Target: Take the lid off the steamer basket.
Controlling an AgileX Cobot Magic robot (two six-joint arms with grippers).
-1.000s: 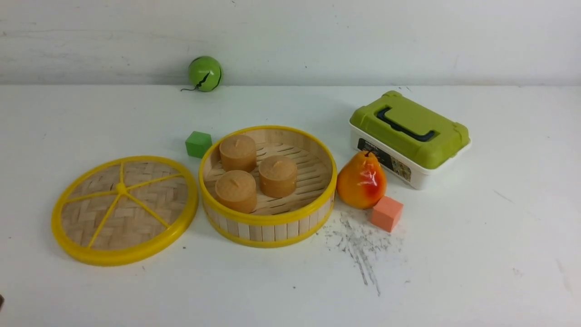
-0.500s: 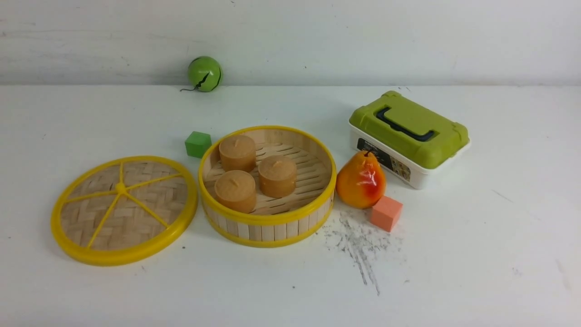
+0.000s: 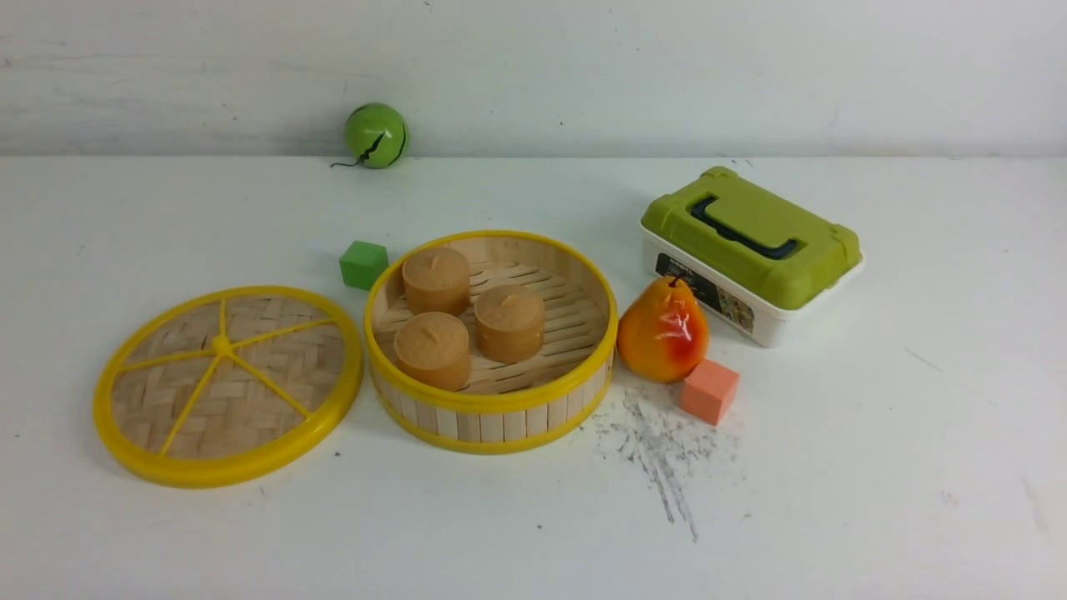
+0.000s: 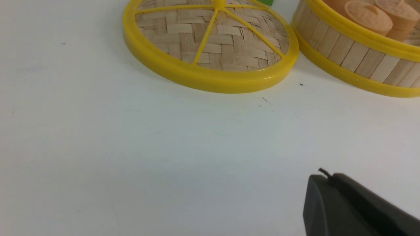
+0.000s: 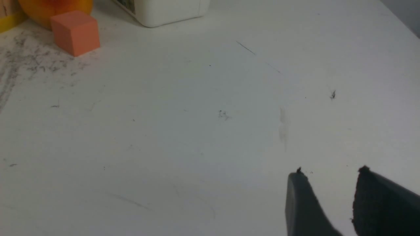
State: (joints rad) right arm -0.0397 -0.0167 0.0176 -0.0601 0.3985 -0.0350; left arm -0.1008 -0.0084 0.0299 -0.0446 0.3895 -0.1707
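Lying flat: the lid, left part of the table, off and just beside the steamer basket.
Left gripper: clenched, empty, partly cropped.
Right gripper: jaws parted, empty, cropped.

We see lid flat on white table, basket just beside it, brown cakes inside. Our left gripper closed, holds nothing.

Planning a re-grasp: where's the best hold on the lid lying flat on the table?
Probably the lid's thick yellow rim at its near-left edge, from above with the left claw. It lies flat, and the steamer basket crowds its right side.
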